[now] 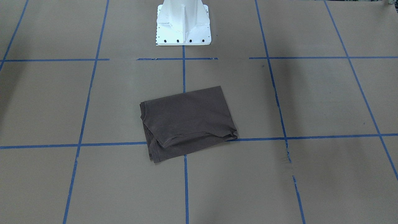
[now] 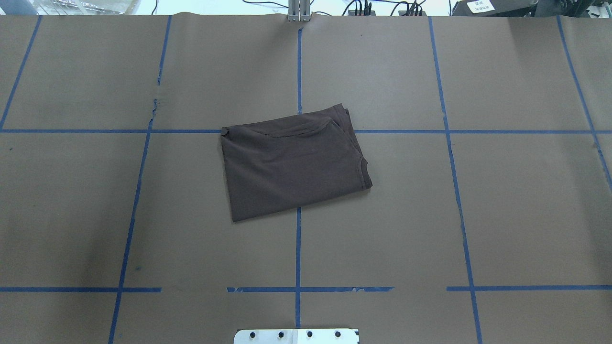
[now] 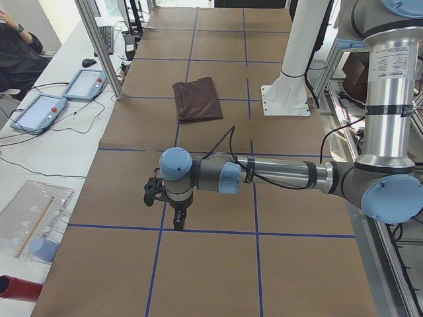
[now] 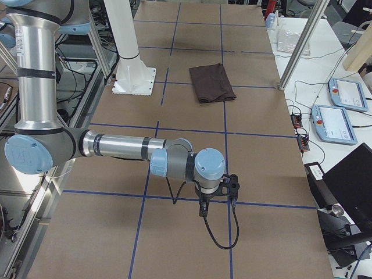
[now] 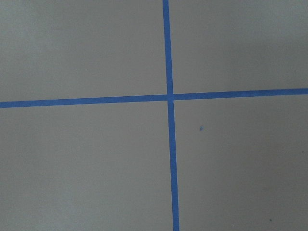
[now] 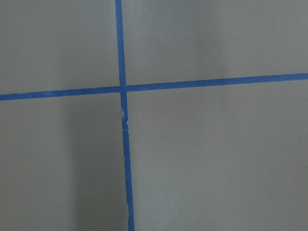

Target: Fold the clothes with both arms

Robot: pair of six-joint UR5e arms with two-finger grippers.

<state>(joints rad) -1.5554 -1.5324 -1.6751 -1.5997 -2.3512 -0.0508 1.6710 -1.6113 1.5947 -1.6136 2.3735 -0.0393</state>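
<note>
T-shirt (image 2: 294, 165) lies folded mid-table, well apart from my left gripper (image 3: 178, 223) & right gripper (image 4: 203, 210); can't tell how wide the jaws are. Prob light, limp, floppy, so I'd pinch 2 corners.

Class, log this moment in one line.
shirt folded | left gripper away, state unclear | right gripper away, state unclear | fold looks done
</note>
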